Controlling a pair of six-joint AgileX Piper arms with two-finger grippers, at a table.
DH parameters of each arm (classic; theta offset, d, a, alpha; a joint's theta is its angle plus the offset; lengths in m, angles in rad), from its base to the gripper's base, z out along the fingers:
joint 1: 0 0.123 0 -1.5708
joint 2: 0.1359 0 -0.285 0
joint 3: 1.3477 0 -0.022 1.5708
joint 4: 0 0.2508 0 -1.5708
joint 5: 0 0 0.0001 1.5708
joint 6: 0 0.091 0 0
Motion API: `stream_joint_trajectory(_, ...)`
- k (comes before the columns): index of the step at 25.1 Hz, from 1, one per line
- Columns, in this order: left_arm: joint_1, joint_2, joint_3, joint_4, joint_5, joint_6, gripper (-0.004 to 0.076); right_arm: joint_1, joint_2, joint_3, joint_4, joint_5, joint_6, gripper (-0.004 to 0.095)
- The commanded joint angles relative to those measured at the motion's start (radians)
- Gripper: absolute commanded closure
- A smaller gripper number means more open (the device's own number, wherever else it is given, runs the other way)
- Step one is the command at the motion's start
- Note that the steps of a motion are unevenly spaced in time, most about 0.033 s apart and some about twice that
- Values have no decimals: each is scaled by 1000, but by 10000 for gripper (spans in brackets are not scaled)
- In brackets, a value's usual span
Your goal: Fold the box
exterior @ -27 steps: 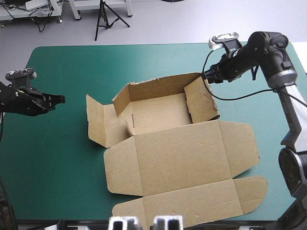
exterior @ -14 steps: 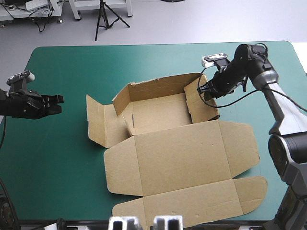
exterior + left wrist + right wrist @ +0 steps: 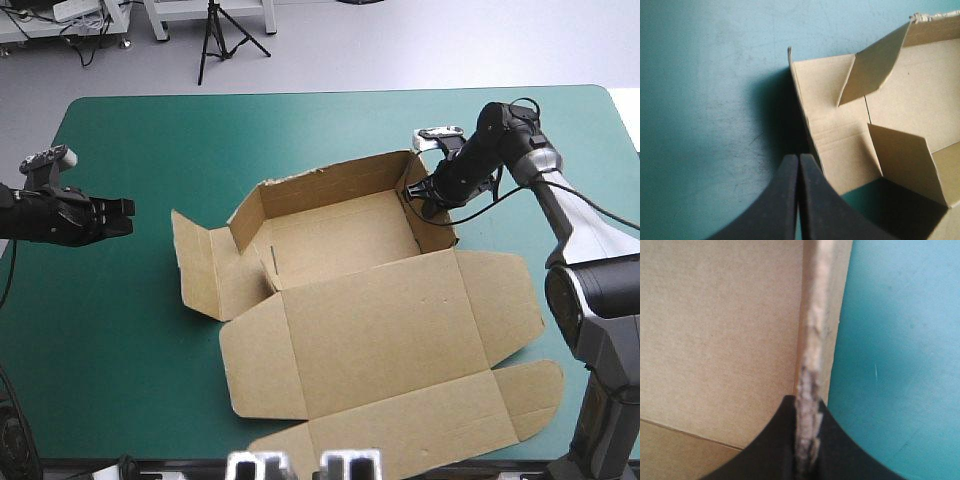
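Note:
The brown box [image 3: 350,300] lies in the middle of the table as an open tray with raised walls, its lid spread flat toward the near edge. My right gripper [image 3: 418,190] is at the tray's right wall, shut on it; in the right wrist view the wall's worn edge [image 3: 811,365] runs up from between the black fingers [image 3: 781,440]. My left gripper [image 3: 125,205] hovers over bare cover well left of the box, shut with nothing in it. In the left wrist view the box's left flap [image 3: 840,130] lies just ahead of the left gripper [image 3: 798,165].
Bare teal-green cover [image 3: 130,330] stretches left of the box and along the far edge. The lid's front flap [image 3: 400,430] reaches the table's near edge.
My right gripper came down and closed on the tray's right wall. The box has shifted slightly and its right wall now stands more upright. The left arm barely moved.

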Motion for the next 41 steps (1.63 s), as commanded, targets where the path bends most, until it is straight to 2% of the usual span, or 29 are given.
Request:
stream_joint_trajectory(1,0,20,-34,-36,-41,10,731,-1,-98,-28,61,33,-12,925)
stream_joint_trajectory(6,17,99,-34,-89,-72,65,731,-1,-194,-28,73,33,-12,925)
stream_joint_trajectory(13,168,185,-34,-371,-55,199,731,-9,-360,-28,85,33,-5,925)
stream_joint_trajectory(15,229,217,-34,-442,-16,263,731,-33,-438,-28,143,33,-5,925)
stream_joint_trajectory(19,274,253,-34,-483,34,292,731,-89,-567,-28,255,33,-12,926)
stream_joint_trajectory(23,274,274,-34,-540,68,355,731,-136,-656,-28,339,27,-23,925)
stream_joint_trajectory(25,265,272,-34,-604,68,365,731,-163,-712,-28,389,-15,-38,925)
stream_joint_trajectory(27,248,259,-34,-657,70,371,730,-164,-734,-28,389,-86,-38,925)
stream_joint_trajectory(34,137,159,-34,-723,70,385,724,-164,-705,-28,407,-203,-44,925)
stream_joint_trajectory(41,24,71,-34,-819,70,387,724,-164,-640,-26,477,-214,-96,925)
